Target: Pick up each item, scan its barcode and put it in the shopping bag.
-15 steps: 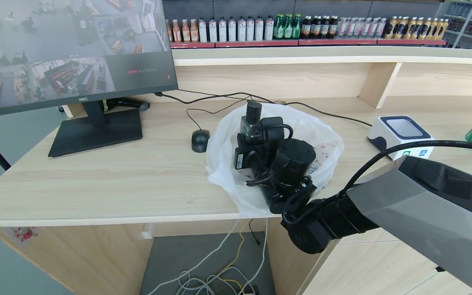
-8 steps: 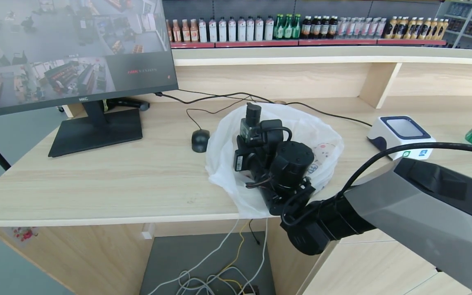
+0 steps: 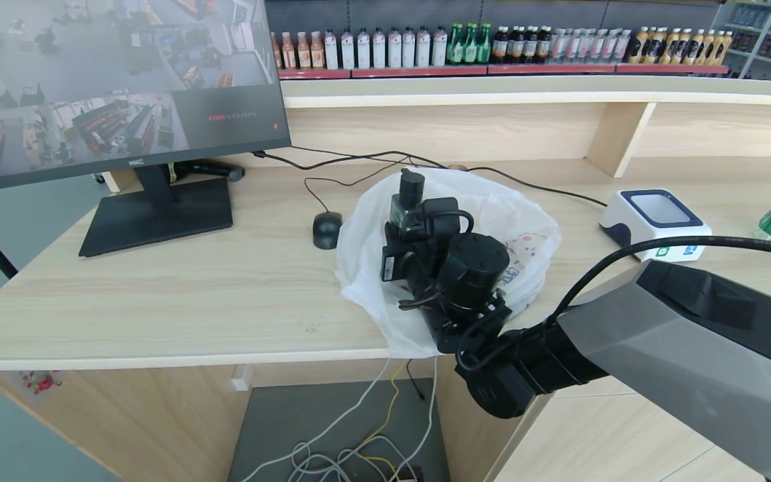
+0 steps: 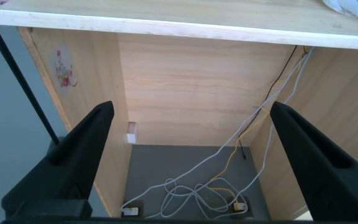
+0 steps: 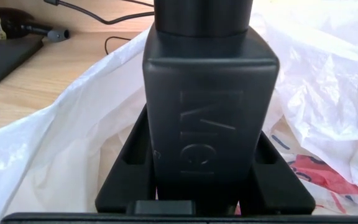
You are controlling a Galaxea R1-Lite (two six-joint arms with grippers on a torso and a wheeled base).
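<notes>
Trouble ahead: gripping bottle (image 5: 210, 81) tight in right gripper (image 5: 205, 168), at bag (image 5: 67, 143) mouth. Holding left gripper (image 4: 191, 112) spread wide, empty, in front of counter (image 3: 191, 301). Could snag thin bag wall pulling out, drag it off edge.

1 shopping bag (image 3: 364, 268), 1 scanner (image 3: 653, 217), 1 monitor (image 3: 111, 80), 1 mouse (image 3: 326, 229).

Grey angular shell (image 3: 693, 361) worn by right arm (image 3: 546, 365); black cylindrical joints (image 3: 476, 264) fitted at wrist; black cable (image 3: 626, 251) looped over shell. Two black wedge fingers (image 4: 73, 162) borne by left pincer (image 4: 191, 109).
</notes>
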